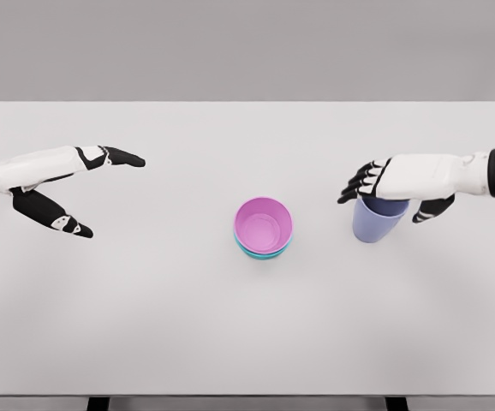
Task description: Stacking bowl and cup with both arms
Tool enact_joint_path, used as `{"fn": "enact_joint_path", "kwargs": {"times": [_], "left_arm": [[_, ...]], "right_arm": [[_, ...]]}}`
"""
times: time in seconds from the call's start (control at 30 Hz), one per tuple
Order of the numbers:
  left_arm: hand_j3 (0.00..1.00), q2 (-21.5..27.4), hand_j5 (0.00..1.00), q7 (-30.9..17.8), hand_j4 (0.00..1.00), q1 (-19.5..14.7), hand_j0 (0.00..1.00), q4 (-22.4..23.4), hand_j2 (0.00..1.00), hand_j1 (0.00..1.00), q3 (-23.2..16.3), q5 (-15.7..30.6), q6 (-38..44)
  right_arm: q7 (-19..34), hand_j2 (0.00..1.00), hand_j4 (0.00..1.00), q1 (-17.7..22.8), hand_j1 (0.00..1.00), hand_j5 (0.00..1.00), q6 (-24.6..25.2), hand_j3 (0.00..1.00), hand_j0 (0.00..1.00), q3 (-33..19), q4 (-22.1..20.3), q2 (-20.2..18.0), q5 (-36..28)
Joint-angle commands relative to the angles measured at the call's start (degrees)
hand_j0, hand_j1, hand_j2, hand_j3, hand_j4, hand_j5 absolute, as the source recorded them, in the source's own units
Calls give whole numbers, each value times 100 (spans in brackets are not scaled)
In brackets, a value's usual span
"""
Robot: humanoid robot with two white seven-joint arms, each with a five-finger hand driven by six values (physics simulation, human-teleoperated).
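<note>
1. Here the right hand (395, 190) reaches in from the right edge, its white back turned up and its black fingers (356, 183) curled down over the rim of the cup (376, 220).
2. The thumb (433, 208) shows on the cup's right side and the fingers on its left, so the hand closes around the top of the cup.
3. The cup is pale blue-violet and leans, its darker upper part tucked under the palm and its lighter body pointing toward the lower left.
4. Whether the cup's base touches the table (247, 342) or hangs just above it, I cannot tell.
5. The left hand (68, 190) comes in from the left edge and holds nothing.
6. Its fingers (121, 157) stretch straight toward the right, while the thumb (56, 215) splays down and away, so the hand is spread wide.
7. That hand is well apart from every object.
8. The pink bowl (263, 225) sits near the middle of the table, to the left of the cup and apart from it.
9. It is nested in a teal bowl (261, 253), of which only a thin crescent of rim shows along the lower edge.
10. Both bowls stand upright with their openings facing up, and the pink one has nothing in it.
11. The table is white and plain, running to a grey wall (247, 47) at the back.
12. Two dark table legs (98, 403) peek out under the near edge.
</note>
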Motion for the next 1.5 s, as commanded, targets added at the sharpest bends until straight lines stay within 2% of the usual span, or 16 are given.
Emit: {"fn": "enact_joint_path", "kwargs": {"times": [0.0,0.07,0.17,0.27,0.37,0.6,0.63,0.77,0.97,1.03,1.1,1.27,1.47], "left_arm": [[100,3,100,2,100,0,100,0,100,100,3,46,15],[100,3,100,2,100,0,100,0,100,100,3,46,15],[100,3,100,2,100,9,100,-9,100,100,3,46,15],[100,-6,100,2,100,9,100,0,100,100,3,46,15],[100,-14,100,2,100,9,100,-9,100,100,3,46,15],[100,-14,100,2,100,9,100,-9,100,100,3,46,15],[100,-14,100,2,100,9,100,-9,100,100,3,46,15],[100,-14,100,2,100,9,100,-9,100,100,3,46,15],[100,-15,100,2,100,9,100,-9,100,100,3,46,15],[100,-23,100,2,100,9,100,0,100,100,3,46,15],[100,-23,100,2,100,9,100,0,100,100,3,46,15],[100,-15,100,2,100,9,100,-9,100,100,3,46,15],[100,-14,100,2,100,9,100,0,100,100,3,46,15]], "right_arm": [[-2,95,95,9,95,95,14,95,95,1,4,-3,-27],[-2,82,82,0,82,82,14,82,82,1,-5,-3,-27],[-2,71,71,0,71,71,14,71,71,1,-5,-3,-36],[-2,64,64,-9,64,64,14,64,64,1,-14,-3,-36],[-2,61,61,-70,61,61,14,61,61,-8,-14,5,-36],[-2,60,60,-237,60,60,14,60,60,-78,4,208,-36],[-2,57,57,-246,57,57,14,57,57,-87,4,208,-44],[-2,55,55,-290,55,55,14,55,55,-342,-75,208,-44],[-2,56,56,-352,56,56,14,56,56,-386,-760,199,-97],[-2,56,56,-325,56,56,14,56,56,-579,-1121,199,-124],[-2,56,56,-308,56,56,14,56,56,-597,-1262,199,-124],[-2,57,57,-343,57,57,14,57,57,-597,-1262,568,-132],[-2,57,57,-360,57,57,14,57,57,-597,-1271,586,-422]]}}
